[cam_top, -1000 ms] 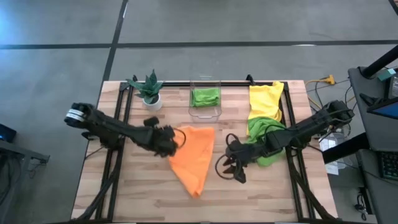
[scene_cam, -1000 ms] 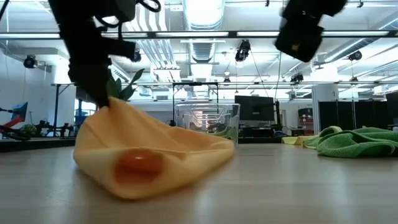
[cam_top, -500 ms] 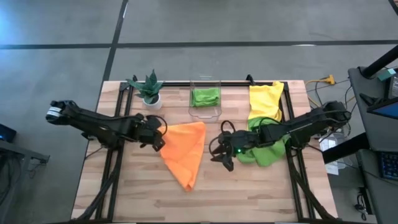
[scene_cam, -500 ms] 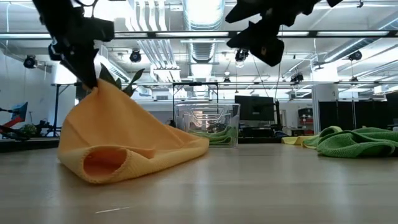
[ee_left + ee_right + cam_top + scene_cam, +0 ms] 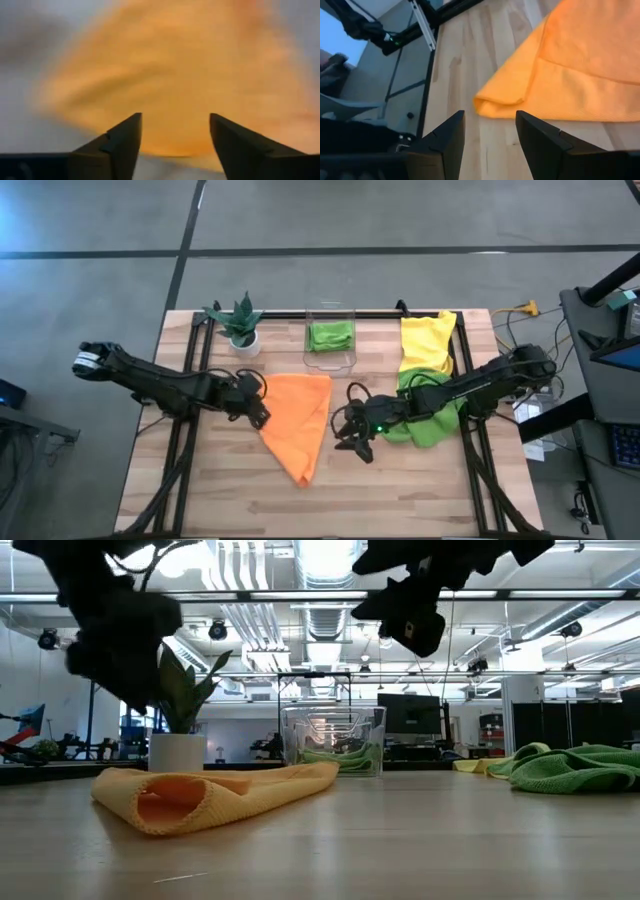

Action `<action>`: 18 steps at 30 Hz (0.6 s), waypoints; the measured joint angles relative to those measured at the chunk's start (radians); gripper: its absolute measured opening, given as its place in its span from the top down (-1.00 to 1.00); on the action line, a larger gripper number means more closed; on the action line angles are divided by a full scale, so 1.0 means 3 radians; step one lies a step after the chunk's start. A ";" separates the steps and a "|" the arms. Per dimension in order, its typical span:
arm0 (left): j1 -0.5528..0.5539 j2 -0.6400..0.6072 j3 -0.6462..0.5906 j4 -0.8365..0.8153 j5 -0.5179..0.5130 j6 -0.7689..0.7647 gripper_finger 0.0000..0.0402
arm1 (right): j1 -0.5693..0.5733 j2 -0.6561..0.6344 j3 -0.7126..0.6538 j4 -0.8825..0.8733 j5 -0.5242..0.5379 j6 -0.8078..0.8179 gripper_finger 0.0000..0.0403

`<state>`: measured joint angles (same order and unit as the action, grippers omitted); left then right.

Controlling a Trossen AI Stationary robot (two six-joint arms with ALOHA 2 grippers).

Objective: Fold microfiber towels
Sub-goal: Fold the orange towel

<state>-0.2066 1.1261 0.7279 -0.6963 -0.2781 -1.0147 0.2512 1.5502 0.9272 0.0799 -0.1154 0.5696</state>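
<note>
An orange microfiber towel (image 5: pixel 297 420), folded into a long wedge, lies flat on the wooden table (image 5: pixel 220 490) at its middle. In the low view the orange towel (image 5: pixel 215 795) shows a rounded fold at one end. My left gripper (image 5: pixel 261 414) hovers open just left of the towel's left edge. In the left wrist view the left gripper (image 5: pixel 175 122) has nothing between its fingers, and the orange towel (image 5: pixel 175 75) fills the view beyond. My right gripper (image 5: pixel 350 442) stands open just right of the towel. In the right wrist view the right gripper (image 5: pixel 490 120) faces the towel's folded corner (image 5: pixel 485 106).
A potted plant (image 5: pixel 240 325) stands at the far left. A clear bin (image 5: pixel 330 358) at the far middle holds a lime green towel (image 5: pixel 330 335). A yellow towel (image 5: pixel 427 340) and a crumpled lime green towel (image 5: pixel 432 428) lie at the right, under my right arm.
My left gripper drew the orange towel's raised edge toward the table's left edge, then opened and let go. The towel slid a little left and its lifted part has dropped flat. My right gripper has moved left toward the towel, staying open.
</note>
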 joint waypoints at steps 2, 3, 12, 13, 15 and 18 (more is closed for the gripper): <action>-0.0031 0.0053 -0.0097 0.0762 0.0430 0.0129 -0.18 | 0.0002 0.0104 0.0000 0.0114 -0.0001 -0.0002 0.15; -0.0070 0.0114 -0.0141 0.1074 0.0598 0.0234 -0.20 | 0.0008 0.0161 -0.0001 0.0131 -0.0001 0.0020 0.15; -0.0524 0.1142 -0.0014 0.2105 0.0822 0.1191 -0.22 | 0.0045 0.0460 -0.0003 0.0357 -0.0212 0.0669 0.15; -0.0552 0.1254 0.0046 0.2097 0.0822 0.1317 -0.22 | 0.0067 0.0459 -0.0003 0.0369 -0.0227 0.0747 0.15; -0.0594 0.1463 0.0172 0.2120 0.0813 0.1678 -0.21 | 0.0126 0.0435 -0.0003 0.0378 -0.0227 0.0832 0.15; -0.0634 0.1773 0.0381 0.2118 0.0814 0.2279 -0.18 | 0.0238 0.0377 -0.0003 0.0385 -0.0226 0.0976 0.15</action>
<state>-0.3968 1.6579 0.8421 -0.0608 -0.0339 -0.3309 0.3226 1.6632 0.9264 0.1954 -0.1833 0.8623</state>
